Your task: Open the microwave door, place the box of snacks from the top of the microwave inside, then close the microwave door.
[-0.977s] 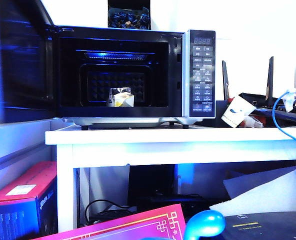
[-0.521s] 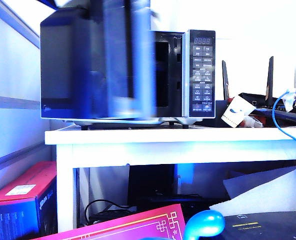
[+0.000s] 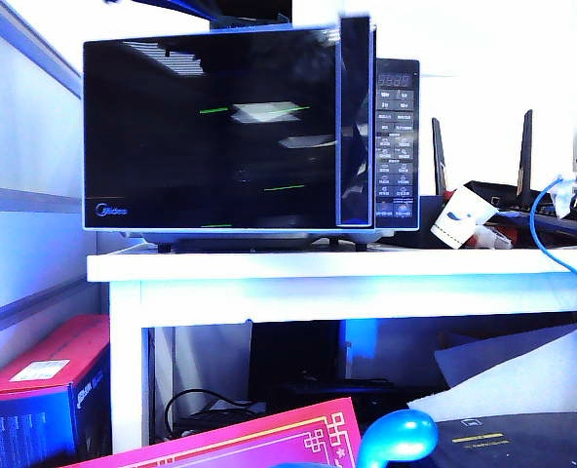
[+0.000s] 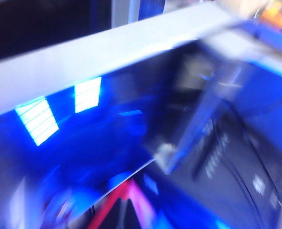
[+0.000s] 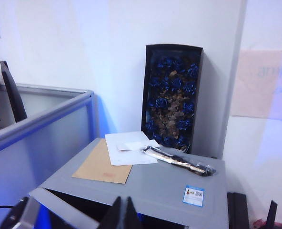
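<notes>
The microwave door point(image 3: 211, 132) now stands nearly square to the exterior camera, covering the cavity, where 1 second ago it was swung wide and half a second ago it was mid-swing and blurred. Its handle strip point(image 3: 353, 127) still sits slightly proud of the button panel point(image 3: 397, 141), so full latching cannot be confirmed. The box of snacks, seen on the cavity floor 1 second ago, is now hidden behind the glass and is judged to be inside the microwave point(image 3: 250, 136). In my judgement 2 of the 3 steps are complete and the third is close to done; a final press may be needed. The left gripper can be only dimly made out in the blurred left wrist view, which shows mostly the glossy door face point(image 4: 107, 124), but it is shut on nothing. The right gripper point(image 5: 123, 210) hangs above the microwave's grey top point(image 5: 150, 183), fingers nearly closed, near the black box with blue wrappers point(image 5: 172, 95).
</notes>
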Motion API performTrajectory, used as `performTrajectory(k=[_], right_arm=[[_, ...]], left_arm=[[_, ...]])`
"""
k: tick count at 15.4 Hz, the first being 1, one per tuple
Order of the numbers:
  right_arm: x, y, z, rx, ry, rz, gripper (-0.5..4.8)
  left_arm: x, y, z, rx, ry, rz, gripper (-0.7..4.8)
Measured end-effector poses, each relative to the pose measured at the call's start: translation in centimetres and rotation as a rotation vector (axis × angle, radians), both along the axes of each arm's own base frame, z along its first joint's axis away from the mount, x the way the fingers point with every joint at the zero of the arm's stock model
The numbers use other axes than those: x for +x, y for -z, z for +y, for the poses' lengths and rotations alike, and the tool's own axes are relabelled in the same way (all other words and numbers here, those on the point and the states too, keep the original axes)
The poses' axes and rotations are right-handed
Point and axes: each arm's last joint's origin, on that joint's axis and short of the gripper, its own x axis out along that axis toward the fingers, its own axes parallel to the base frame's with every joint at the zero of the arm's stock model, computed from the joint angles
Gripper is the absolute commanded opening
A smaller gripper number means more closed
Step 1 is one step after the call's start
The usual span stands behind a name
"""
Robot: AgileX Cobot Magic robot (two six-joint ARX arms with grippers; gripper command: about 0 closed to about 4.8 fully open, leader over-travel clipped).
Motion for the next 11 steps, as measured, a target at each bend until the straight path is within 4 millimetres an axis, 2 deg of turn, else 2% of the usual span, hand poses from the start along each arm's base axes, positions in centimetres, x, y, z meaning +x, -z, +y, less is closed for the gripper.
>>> performTrajectory(k=[6,11], right_arm=[[0.1,0.0,0.1,0.0,-0.006,-0.002,-0.02],[0.1,0.0,0.1,0.0,-0.008,-0.002,-0.02]], left_arm=[[3.8,2.3,-2.5,-0.046,0.046,-0.11,-0.05],[5.1,3.8,-6.0,-0.083,0.11,-0.201,-0.05]])
